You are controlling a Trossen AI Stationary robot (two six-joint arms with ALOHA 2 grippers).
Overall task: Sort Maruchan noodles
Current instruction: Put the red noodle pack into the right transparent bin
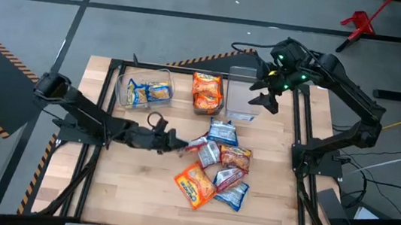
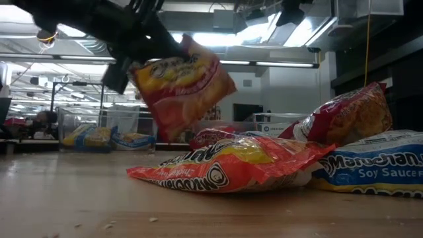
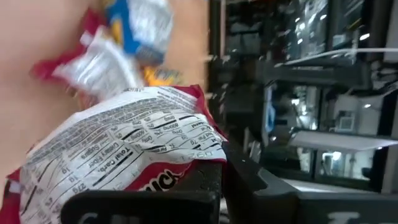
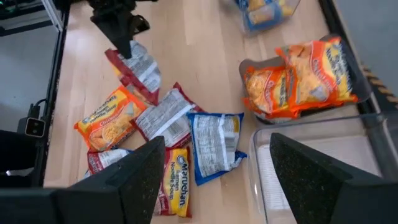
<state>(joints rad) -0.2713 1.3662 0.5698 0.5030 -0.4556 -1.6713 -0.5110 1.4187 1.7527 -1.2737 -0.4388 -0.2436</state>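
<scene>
My left gripper (image 1: 178, 142) reaches in from the table's left, shut on a red-and-silver noodle packet (image 2: 182, 86) that hangs above the wood beside the pile. Several loose packets lie flat in the pile: an orange one (image 1: 194, 184), blue ones (image 1: 222, 132) and red ones (image 1: 235, 157). At the far side, blue-and-yellow packets fill one clear bin (image 1: 142, 91), orange packets (image 1: 208, 92) fill a second, and a third bin (image 1: 242, 96) holds none. My right gripper (image 4: 217, 180) hangs open above that third bin. My left gripper pinches the red-and-silver packet by one end (image 4: 126, 57) between its two fingers (image 3: 205, 186). The fingers come nearly level from the table's left. The packet is lifted clear of the table (image 2: 66, 192), tilted, with its printed back (image 3: 124, 146) facing the wrist camera.
A black frame (image 1: 300, 139) runs around the wooden top. The three bins stand in a row along the far edge. Bare wood lies at the near left (image 1: 131, 188), between my left arm and the near edge.
</scene>
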